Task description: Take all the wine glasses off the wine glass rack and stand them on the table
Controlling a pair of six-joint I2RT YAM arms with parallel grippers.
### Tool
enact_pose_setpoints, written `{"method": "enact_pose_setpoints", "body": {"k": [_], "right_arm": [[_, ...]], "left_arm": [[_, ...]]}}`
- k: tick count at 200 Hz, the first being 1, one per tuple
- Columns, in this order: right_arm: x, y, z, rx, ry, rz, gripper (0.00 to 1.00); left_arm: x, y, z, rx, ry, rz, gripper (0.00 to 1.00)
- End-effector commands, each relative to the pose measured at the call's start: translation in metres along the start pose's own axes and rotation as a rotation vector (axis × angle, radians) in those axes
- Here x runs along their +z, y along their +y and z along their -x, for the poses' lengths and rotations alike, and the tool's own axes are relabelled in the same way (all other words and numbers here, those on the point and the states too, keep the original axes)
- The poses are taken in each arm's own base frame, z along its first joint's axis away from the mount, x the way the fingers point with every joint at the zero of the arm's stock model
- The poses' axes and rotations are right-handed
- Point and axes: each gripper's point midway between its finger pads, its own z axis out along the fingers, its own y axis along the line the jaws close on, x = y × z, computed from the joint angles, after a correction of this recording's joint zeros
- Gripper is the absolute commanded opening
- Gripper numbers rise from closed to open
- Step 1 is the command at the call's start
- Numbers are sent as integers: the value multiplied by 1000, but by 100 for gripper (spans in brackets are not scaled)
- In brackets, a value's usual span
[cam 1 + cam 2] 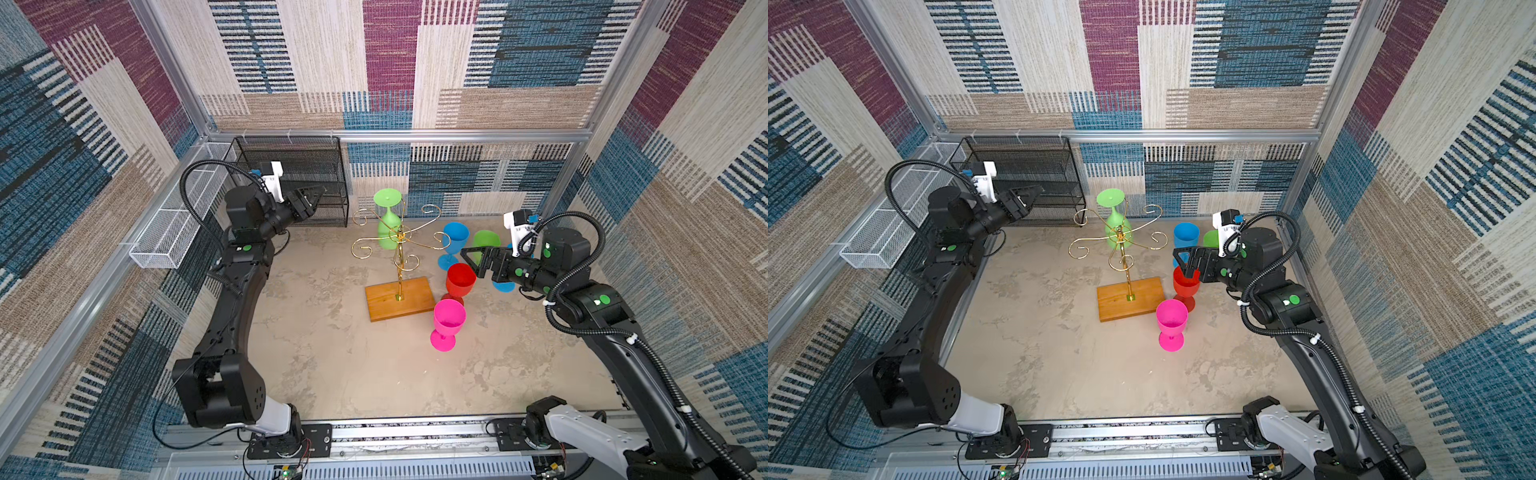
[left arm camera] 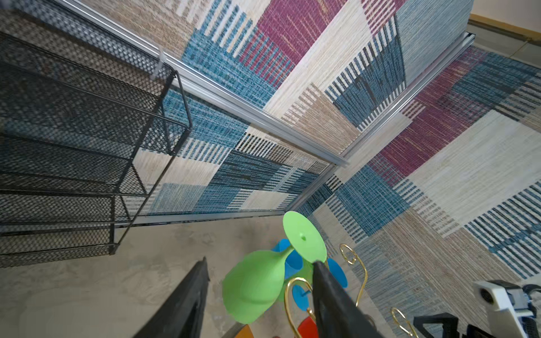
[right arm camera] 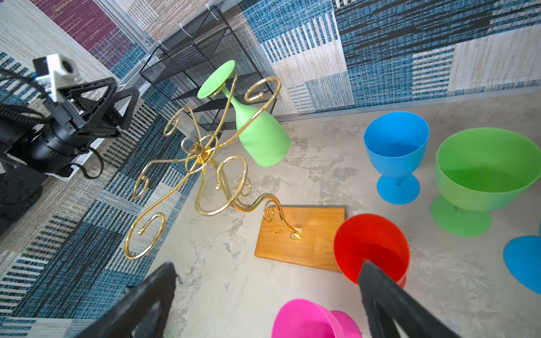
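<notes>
Your glass (image 1: 387, 222) is hanging bowl-down at the rack's (image 1: 390, 299) twelve o'clock. It's looking like light, stiff, slick plastic, so you'd be pinching its stem below the foot. The left gripper (image 1: 318, 194), at ten o'clock, and right gripper (image 1: 470, 262), at three, are both gaping, empty. Only the right wrist view is showing the rack's curl cradling that stem.

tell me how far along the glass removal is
Done: pink glass, red glass, blue glass and green glass stand upright beside the wine glass rack. In hand: nothing; the left pincer is open and points toward the rack, the right pincer is open by the red glass. Left: one light green glass hangs upside down on the rack.
</notes>
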Motion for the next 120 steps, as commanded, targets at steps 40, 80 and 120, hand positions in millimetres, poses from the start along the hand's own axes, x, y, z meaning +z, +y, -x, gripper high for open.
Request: {"method": "enact_pose_setpoints", "body": {"k": [40,80,120], "right_arm": [[-6,8,5,-48,-22,37,99],[-11,8,0,-52,-20,35,99],[-13,7,-4,-55,-15,33,99]], "left_arm": [[66,0,-32,-7,236,-12,57],[103,-2,-47,5,307,-50,56],[124,-7,-61,35,371,-78,55]]}}
